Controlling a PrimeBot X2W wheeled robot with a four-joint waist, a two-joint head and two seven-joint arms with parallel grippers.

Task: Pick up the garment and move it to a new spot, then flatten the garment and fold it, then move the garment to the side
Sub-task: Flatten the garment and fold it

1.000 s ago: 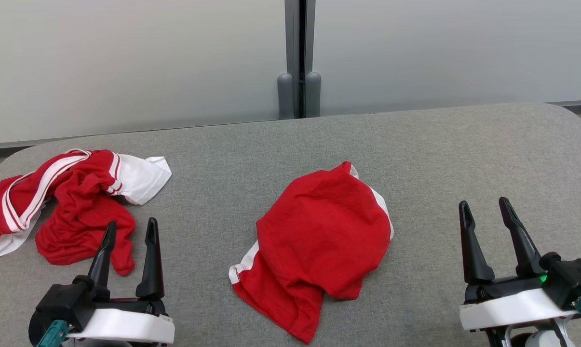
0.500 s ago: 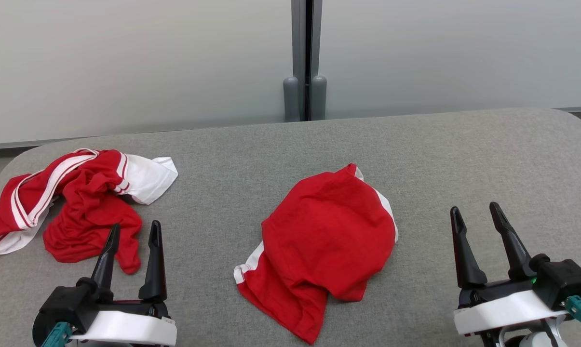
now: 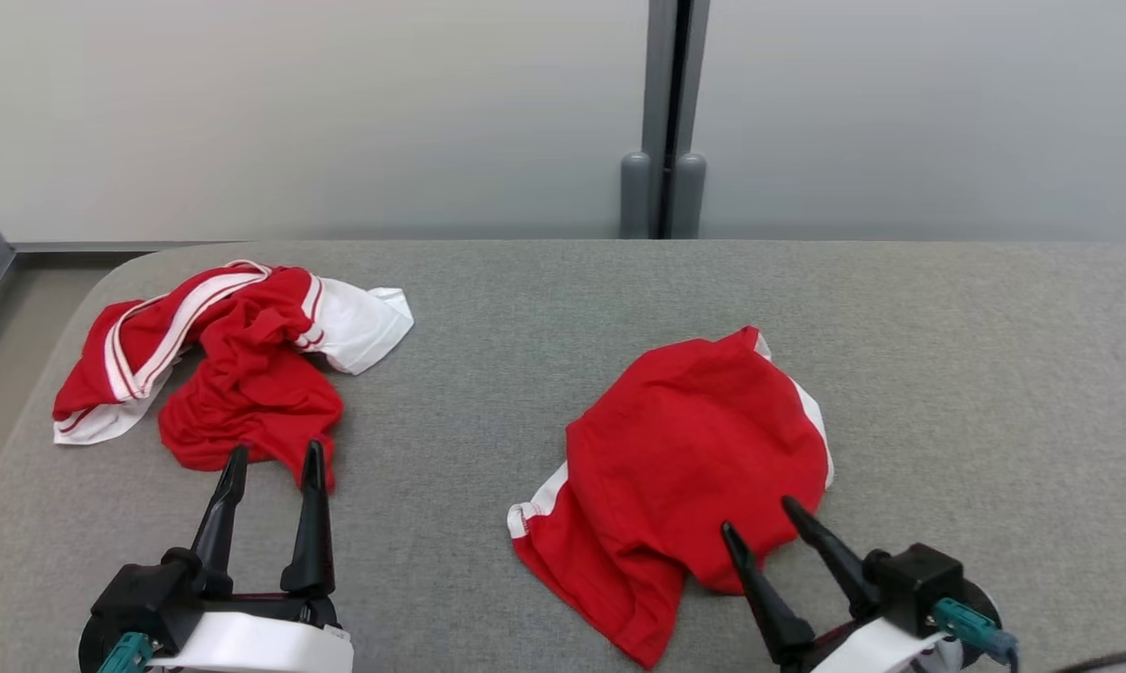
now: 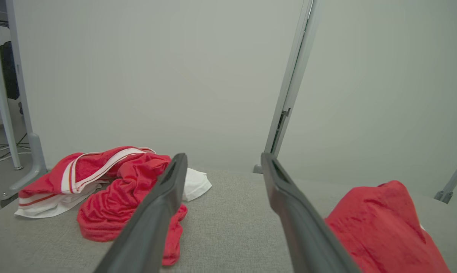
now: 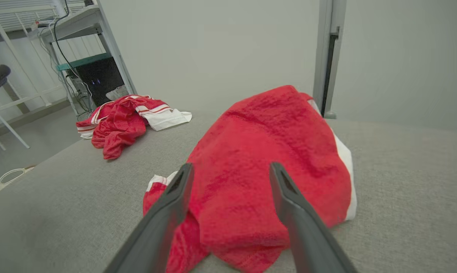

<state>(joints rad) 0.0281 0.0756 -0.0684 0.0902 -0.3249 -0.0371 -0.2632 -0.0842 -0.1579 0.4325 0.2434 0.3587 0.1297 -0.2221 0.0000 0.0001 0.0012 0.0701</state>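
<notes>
A red garment [image 3: 693, 458] with white trim lies bunched near the middle of the grey table; it also shows in the wrist views [image 5: 266, 151] [image 4: 383, 223]. My right gripper [image 3: 759, 515] [image 5: 231, 165] is open, its fingertips over the garment's near right edge with nothing between them. A second red-and-white striped garment [image 3: 235, 374] [image 4: 114, 189] [image 5: 118, 117] lies crumpled at the table's far left. My left gripper [image 3: 276, 450] [image 4: 223, 155] is open and empty, its tips at that heap's near edge.
The grey padded table [image 3: 525, 308] has a rounded left corner with floor [image 3: 2, 374] beyond it. Pale wall panels with a grey post [image 3: 665, 112] stand behind. A shelf with cables and a black box [image 5: 95, 76] stands off to the left.
The head camera has turned left, shifting the whole picture right. My right gripper has moved left to the middle garment's near edge. Both grippers stay open.
</notes>
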